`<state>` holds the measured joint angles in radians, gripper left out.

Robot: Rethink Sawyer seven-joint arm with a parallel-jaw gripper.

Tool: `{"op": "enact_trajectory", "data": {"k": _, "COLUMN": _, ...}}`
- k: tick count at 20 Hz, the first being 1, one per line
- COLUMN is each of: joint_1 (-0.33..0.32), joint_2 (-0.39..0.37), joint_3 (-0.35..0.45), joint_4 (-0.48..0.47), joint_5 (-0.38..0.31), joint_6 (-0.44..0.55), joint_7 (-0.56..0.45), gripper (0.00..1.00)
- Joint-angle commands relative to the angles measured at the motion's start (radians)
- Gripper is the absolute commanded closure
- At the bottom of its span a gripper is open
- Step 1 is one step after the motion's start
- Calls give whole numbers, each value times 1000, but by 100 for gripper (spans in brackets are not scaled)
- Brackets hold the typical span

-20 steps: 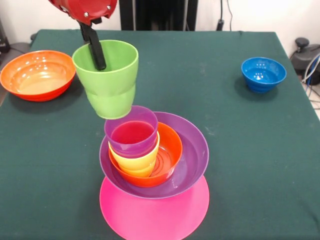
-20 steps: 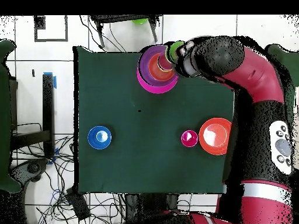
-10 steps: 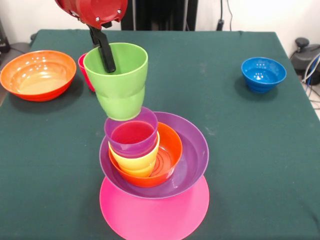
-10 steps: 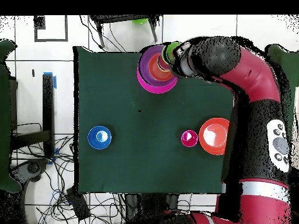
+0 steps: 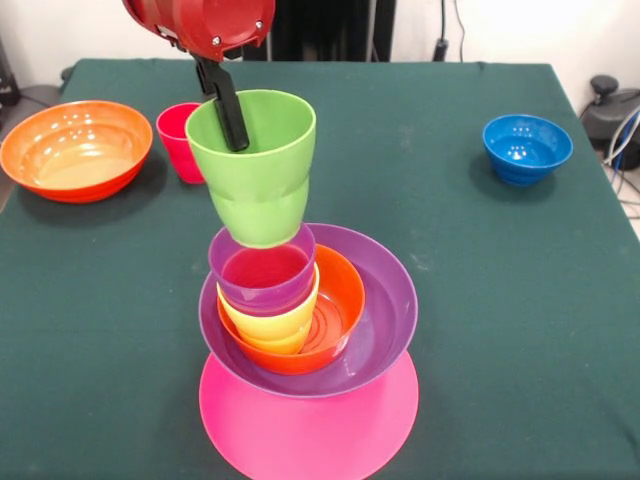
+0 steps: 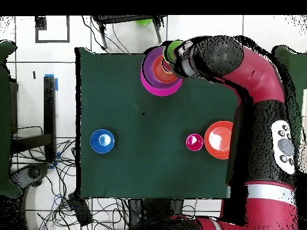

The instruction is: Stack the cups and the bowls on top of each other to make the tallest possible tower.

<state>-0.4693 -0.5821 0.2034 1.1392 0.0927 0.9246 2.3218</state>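
Observation:
My gripper (image 5: 229, 132) is shut on the light green cup (image 5: 255, 165). One black finger is inside its rim, and the cup hangs slightly tilted. The cup's base is just over the far rim of the purple cup (image 5: 264, 275), the top of the tower. Under that come a yellow cup (image 5: 268, 326), a small orange bowl (image 5: 343, 298), a purple bowl (image 5: 388, 310) and the upturned pink bowl (image 5: 310, 425). In the overhead view the green cup (image 6: 174, 50) sits at the tower's (image 6: 157, 78) edge, with the arm covering part of it.
A red cup (image 5: 177, 140) stands upright behind the held cup, next to the large orange bowl (image 5: 73, 148) at the far left. The small blue bowl (image 5: 527, 148) sits at the far right. Overhead, the red cup (image 6: 194, 142), orange bowl (image 6: 220, 139) and blue bowl (image 6: 102, 141) show.
The gripper has carried the green cup rightward and a little lower, still just over the purple cup. The red cup behind it has come into sight.

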Motion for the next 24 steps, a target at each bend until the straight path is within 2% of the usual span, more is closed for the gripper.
{"op": "enact_trajectory", "data": {"k": 1, "joint_1": -5, "joint_2": 34, "joint_3": 86, "joint_4": 90, "joint_5": -72, "joint_6": -62, "joint_7": -178, "gripper": 100}}
{"op": "enact_trajectory", "data": {"k": 24, "joint_1": -2, "joint_2": 50, "joint_3": 82, "joint_4": 80, "joint_5": -89, "joint_6": -46, "joint_7": -165, "gripper": 100}}
